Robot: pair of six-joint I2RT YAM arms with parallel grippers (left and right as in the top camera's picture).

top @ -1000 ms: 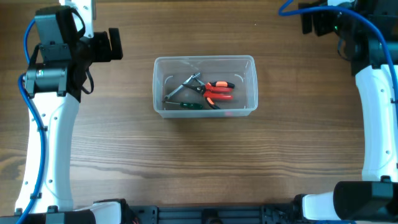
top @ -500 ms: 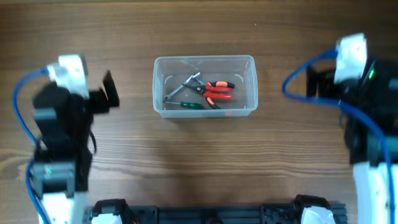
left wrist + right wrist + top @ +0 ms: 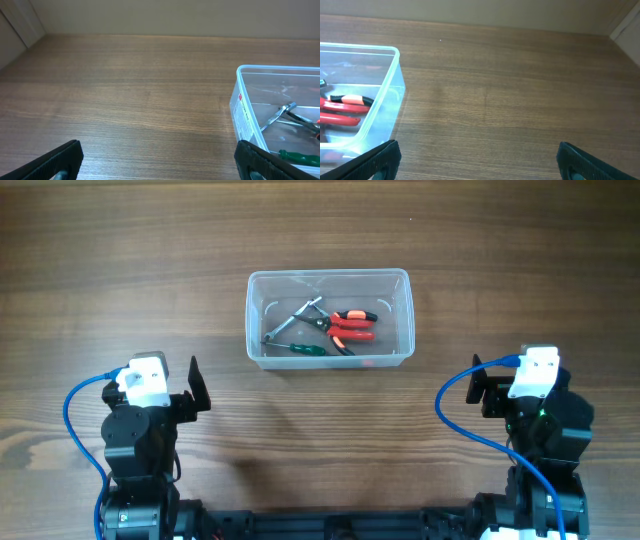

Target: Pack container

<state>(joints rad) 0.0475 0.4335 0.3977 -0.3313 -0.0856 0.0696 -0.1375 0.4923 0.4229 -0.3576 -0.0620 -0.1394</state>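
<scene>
The clear plastic container (image 3: 252, 320) stands on the wooden table at centre back. It holds red-handled pliers (image 3: 350, 326), a grey metal tool (image 3: 292, 321) and a green-handled screwdriver (image 3: 300, 349). It shows at the right of the left wrist view (image 3: 245, 112) and at the left of the right wrist view (image 3: 382, 102). My left gripper (image 3: 160, 160) is open and empty, low near the front left, apart from the container. My right gripper (image 3: 480, 160) is open and empty near the front right.
The wooden table (image 3: 320, 430) stretches between both arms and in front of the container. Blue cables (image 3: 80, 420) loop beside each arm base. A wall edge shows at the far left of the left wrist view (image 3: 20, 25).
Both arms have drawn back from the far side of the table to the front edge, away from the container. The tools in the container have not moved.
</scene>
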